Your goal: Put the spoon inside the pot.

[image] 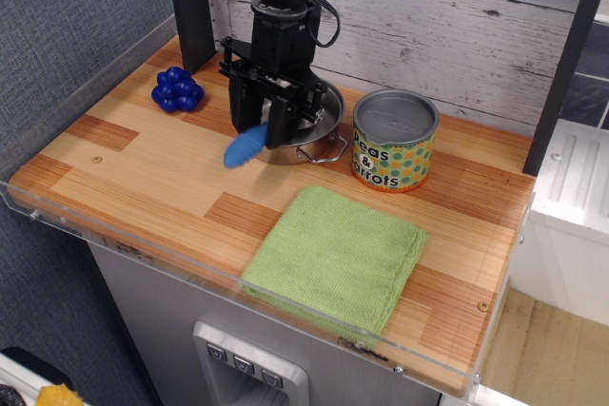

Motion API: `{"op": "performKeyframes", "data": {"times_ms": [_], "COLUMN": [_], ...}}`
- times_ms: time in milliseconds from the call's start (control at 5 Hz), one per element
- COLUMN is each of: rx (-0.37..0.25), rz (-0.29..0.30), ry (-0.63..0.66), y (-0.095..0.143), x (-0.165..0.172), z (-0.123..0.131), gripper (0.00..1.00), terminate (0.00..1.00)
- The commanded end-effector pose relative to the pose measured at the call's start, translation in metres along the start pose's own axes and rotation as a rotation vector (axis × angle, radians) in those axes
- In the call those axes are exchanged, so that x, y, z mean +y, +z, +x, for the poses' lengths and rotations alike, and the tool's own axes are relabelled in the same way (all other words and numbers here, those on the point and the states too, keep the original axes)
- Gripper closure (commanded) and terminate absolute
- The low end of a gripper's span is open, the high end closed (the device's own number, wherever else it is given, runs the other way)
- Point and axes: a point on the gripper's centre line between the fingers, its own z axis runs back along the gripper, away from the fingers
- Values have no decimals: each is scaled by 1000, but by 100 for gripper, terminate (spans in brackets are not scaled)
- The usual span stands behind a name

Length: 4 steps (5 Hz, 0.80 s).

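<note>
My gripper (269,125) is shut on the spoon and holds it over the left part of the pot (317,129). Only the spoon's ribbed bright-blue handle (245,145) shows. It sticks out down and to the left past the pot's rim, above the tabletop. The spoon's metal bowl is hidden behind my fingers. The pot is a shallow steel one with a wire loop handle at its front right, standing at the back middle of the wooden table.
A dark-blue berry-cluster toy (177,88) lies at the back left. A "Peas & Carrots" tin (394,141) stands right of the pot. A green cloth (336,256) lies at the front. A clear plastic rim (190,263) edges the table.
</note>
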Motion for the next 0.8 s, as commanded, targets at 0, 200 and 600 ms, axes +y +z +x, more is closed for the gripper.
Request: {"op": "performKeyframes", "data": {"times_ms": [0, 200, 600], "rx": [-84, -122, -179], "rz": [-16, -10, 26], "ry": [21, 39, 37], "y": [24, 42, 77], "x": [9, 10, 2], "z": [-9, -17, -38], "gripper": [0, 0, 0], "terminate": [0, 0, 0]}}
